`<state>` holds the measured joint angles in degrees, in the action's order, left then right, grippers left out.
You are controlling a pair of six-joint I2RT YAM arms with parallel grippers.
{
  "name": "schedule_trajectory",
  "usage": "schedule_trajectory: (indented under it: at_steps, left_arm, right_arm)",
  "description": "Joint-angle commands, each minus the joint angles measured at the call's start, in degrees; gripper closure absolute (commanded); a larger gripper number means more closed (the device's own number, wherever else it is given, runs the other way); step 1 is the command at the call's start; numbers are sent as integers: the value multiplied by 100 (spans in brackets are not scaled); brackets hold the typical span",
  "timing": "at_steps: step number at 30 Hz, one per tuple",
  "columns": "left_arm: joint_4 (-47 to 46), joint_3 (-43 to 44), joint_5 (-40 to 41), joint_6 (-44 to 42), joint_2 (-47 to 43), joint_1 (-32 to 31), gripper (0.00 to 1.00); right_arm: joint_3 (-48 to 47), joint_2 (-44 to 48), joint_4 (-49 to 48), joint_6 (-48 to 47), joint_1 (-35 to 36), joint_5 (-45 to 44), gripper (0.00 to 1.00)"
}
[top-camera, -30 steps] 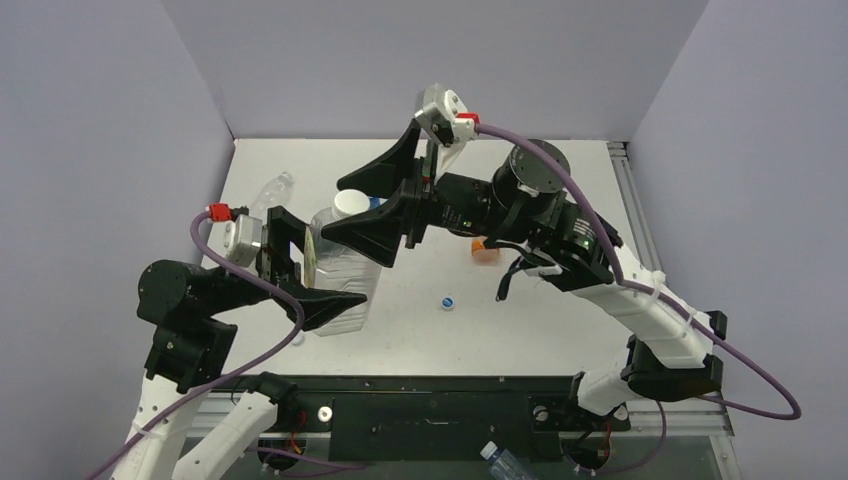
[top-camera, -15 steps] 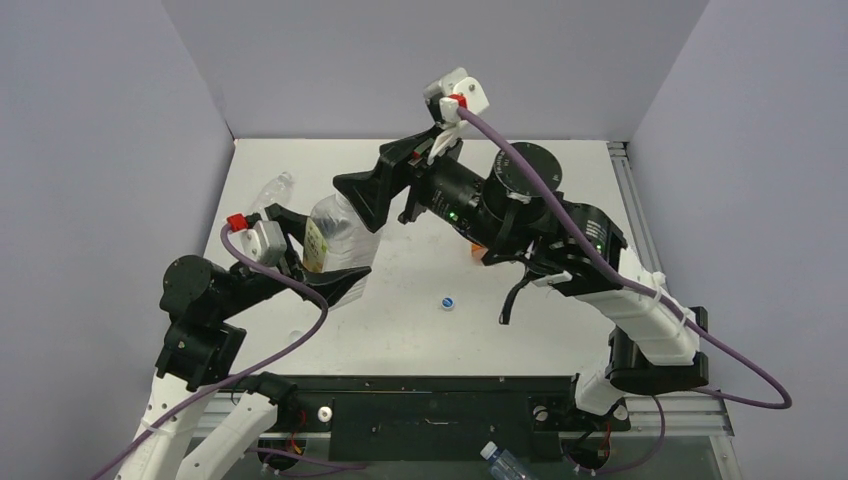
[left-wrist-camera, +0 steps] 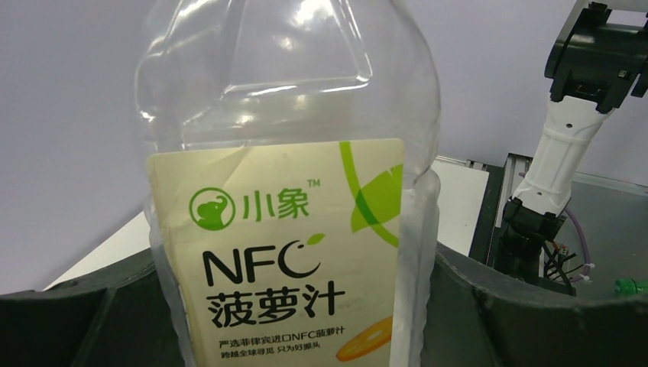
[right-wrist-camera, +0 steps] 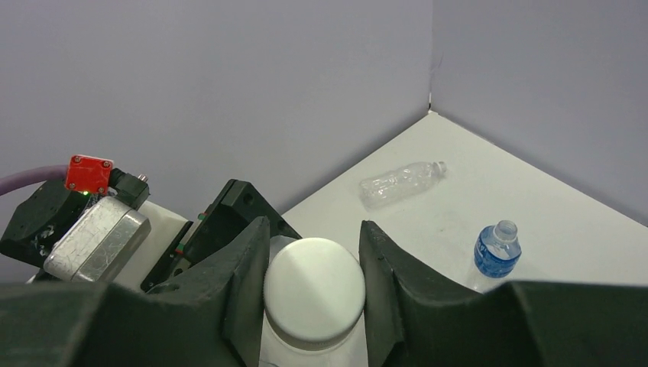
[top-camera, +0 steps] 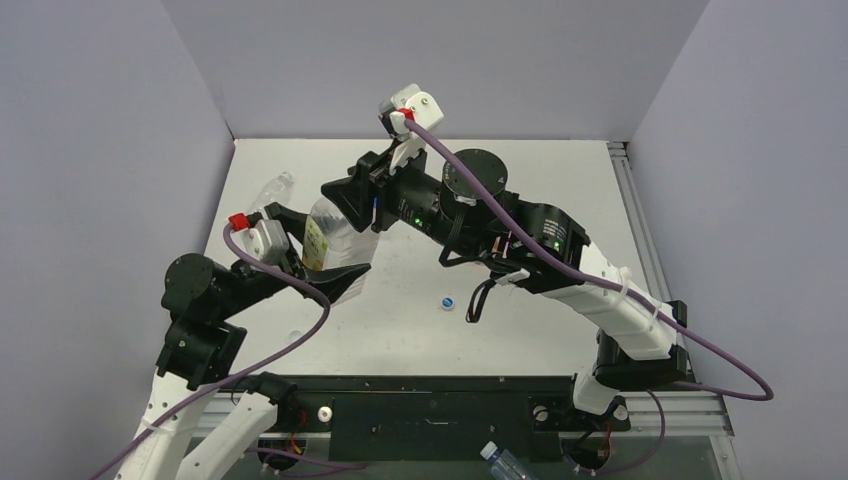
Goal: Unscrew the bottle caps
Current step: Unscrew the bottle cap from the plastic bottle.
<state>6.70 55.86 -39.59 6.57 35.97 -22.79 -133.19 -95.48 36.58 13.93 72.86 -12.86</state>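
A large clear juice bottle [top-camera: 337, 238] with a cream label [left-wrist-camera: 283, 252] stands upright between the jaws of my left gripper [top-camera: 322, 268], which is shut on its body; its dark fingers [left-wrist-camera: 504, 321] press both sides. My right gripper [right-wrist-camera: 313, 284] sits over the bottle's top, its jaws shut against the sides of the wide white bottle cap [right-wrist-camera: 313, 289]. In the top view the right gripper [top-camera: 352, 196] hides that cap. A small blue cap with a white top [top-camera: 448, 302] lies loose on the table.
An empty clear bottle [top-camera: 272, 190] lies near the back left corner [right-wrist-camera: 401, 182]. A small blue-labelled bottle [right-wrist-camera: 497, 249] stands uncapped behind the held bottle. Another bottle [top-camera: 503, 463] lies below the table's near edge. Purple walls close in the back and sides.
My right arm swung left over the juice bottle and its jaws closed from wide open onto the white cap. The left gripper drew the bottle slightly up and right, then held still.
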Motion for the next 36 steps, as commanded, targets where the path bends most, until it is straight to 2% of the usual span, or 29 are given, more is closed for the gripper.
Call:
schedule_trajectory:
  at_steps: [1,6,10,12,15,19,23,26,27,28,29,30,31,33,36]
  left_arm:
    - [-199,65,15,-43,2,-7,100]
    - [-229,62,-27,47,5,-7,100]
    - [-329,154,-184,551,55,-8,100]
    - [-369,288,-426,944,125,-7,100]
    - [-396,540,-961,1702,237,-7,100]
    - [-673,640,-1417,2359,260,-7,100]
    - [-908,536,-1494,2530,137,-7,100]
    - [-923,444,-1576,2475,37,-7,100]
    - [-919,422,-1584,2413,17,-7,100]
    - [-884,379,-1572,2372,-23,-2,100]
    - [-865,354,-1513,2241,-48,-4,100]
    - [-811,292,-1462,2150,-106,-6,100]
    - [-780,253,-1316,1928,-137,-11,100]
    - [-718,94,-1011,1567,-252,-7,100]
    - [-680,-297,-331,889,-449,-8,100]
  right_arm:
    - [103,148,-360,95,-6,97,76]
    - [221,198,-446,167,-63,208,99]
    - [487,400,-669,91,-177,716,100]
    - [710,575,-861,-5,-310,1627,100]
    - [1037,815,-1144,-70,-463,3578,100]
    - [1196,920,-1375,80,-607,5356,100]
    - [1316,917,-1538,194,-651,6098,100]
    - [1369,906,-1481,146,-689,6026,100]
    - [1367,907,-1376,92,-699,5924,97]
    - [1333,910,-1286,35,-701,5575,90]
    - [1318,918,-1125,-85,-703,5324,70]
    - [1332,983,-1068,-133,-703,4691,57]
    - [1414,1077,-1035,-184,-703,4377,33]
    - [1563,1223,-1045,-245,-694,3596,23]
    - [1565,1313,-1036,-149,-667,2376,21]
